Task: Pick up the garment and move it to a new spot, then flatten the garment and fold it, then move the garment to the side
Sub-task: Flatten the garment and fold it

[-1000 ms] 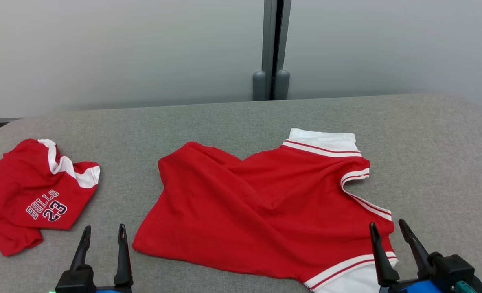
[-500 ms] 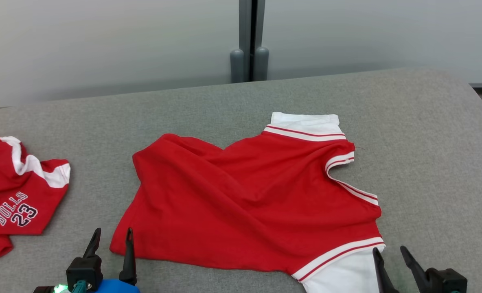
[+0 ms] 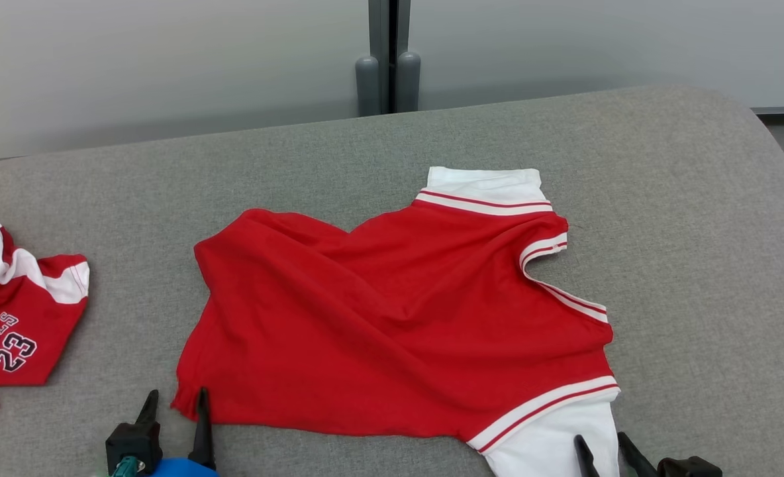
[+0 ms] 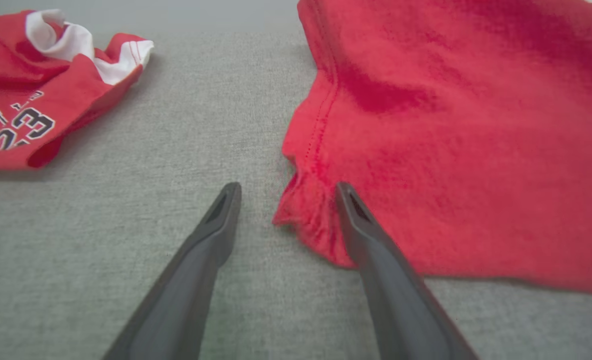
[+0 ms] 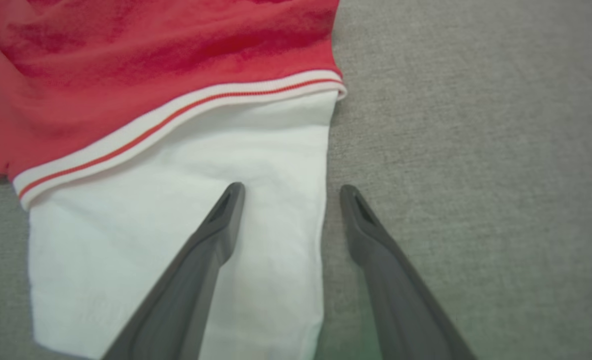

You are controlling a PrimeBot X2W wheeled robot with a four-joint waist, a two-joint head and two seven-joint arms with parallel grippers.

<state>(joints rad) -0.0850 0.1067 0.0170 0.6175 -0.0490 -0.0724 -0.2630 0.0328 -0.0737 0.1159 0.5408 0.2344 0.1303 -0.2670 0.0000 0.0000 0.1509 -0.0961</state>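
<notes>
The garment (image 3: 392, 324), a red shirt with white sleeves and red-striped white trim, lies spread and creased on the grey padded table (image 3: 696, 218). My left gripper (image 3: 175, 396) is open at the shirt's near left hem corner. In the left wrist view that bunched corner (image 4: 306, 215) sits between the fingers of the left gripper (image 4: 286, 189). My right gripper (image 3: 604, 441) is open at the near white sleeve (image 3: 551, 444). Through the right wrist camera, the right gripper (image 5: 290, 189) straddles the right edge of the sleeve (image 5: 176, 235).
A second red garment (image 3: 14, 318) printed "BULLS 23" lies crumpled at the table's left edge; the left wrist view also takes in this garment (image 4: 31, 115). A pale wall with a grey post (image 3: 385, 59) stands behind the table. Bare grey surface lies to the right.
The head camera has turned, so the whole scene slid left and up. Both grippers sit lower in view, the left one now reaching the shirt's hem corner.
</notes>
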